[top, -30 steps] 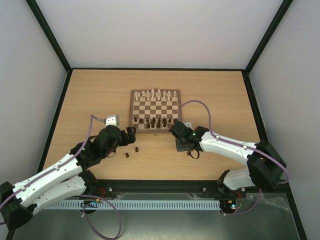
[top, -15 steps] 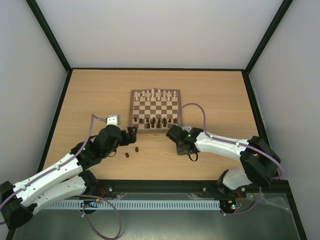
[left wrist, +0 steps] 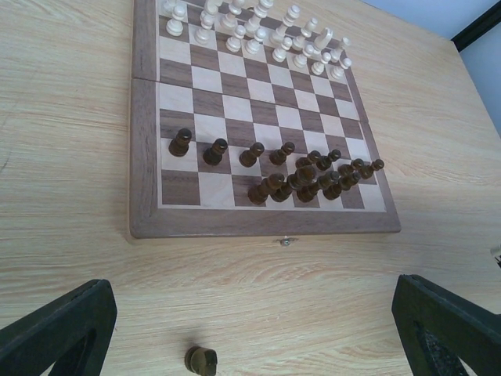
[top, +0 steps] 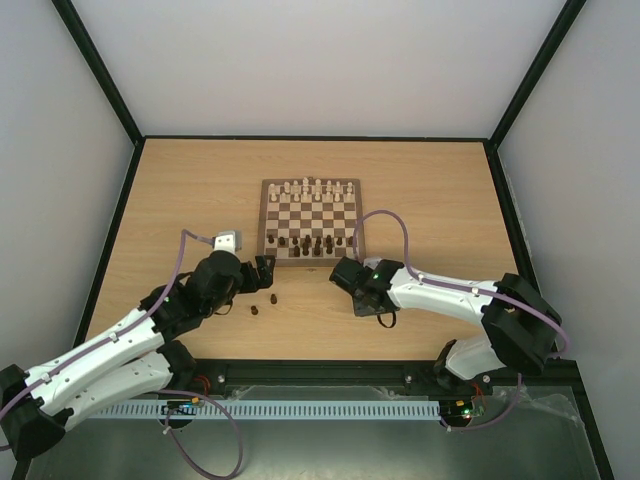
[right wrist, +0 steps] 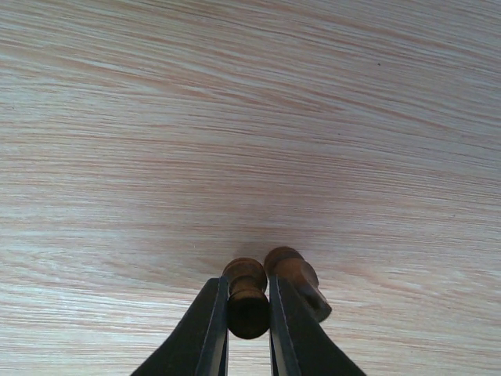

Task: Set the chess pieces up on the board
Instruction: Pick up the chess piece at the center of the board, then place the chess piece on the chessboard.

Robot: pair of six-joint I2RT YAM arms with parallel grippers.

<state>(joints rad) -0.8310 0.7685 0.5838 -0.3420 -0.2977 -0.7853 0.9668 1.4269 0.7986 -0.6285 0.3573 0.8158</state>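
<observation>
Dark brown chessman (right wrist: 246, 309) sits pinched in the right gripper (right wrist: 248, 291), just short of the board (top: 312, 261), likely bound for it. The left gripper (left wrist: 254, 329) hangs spread wide near a loose piece (left wrist: 201, 360), ready to take it. Beyond, chess pieces (left wrist: 305, 176) crowd the board's near rows.

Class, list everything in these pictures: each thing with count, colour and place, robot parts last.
table: one, light wood, under everything
board: one, brown and cream checks, mid-table
white pieces: two rows, cream, board's far side
dark pieces on board: dozen or more, brown, near rows
loose dark pieces: two, brown, on table, near side of board
held piece: one, brown, between black fingers
second piece: one, brown, beside the held one
left gripper: one, black, open, before board
right gripper: one, black, shut on held piece
</observation>
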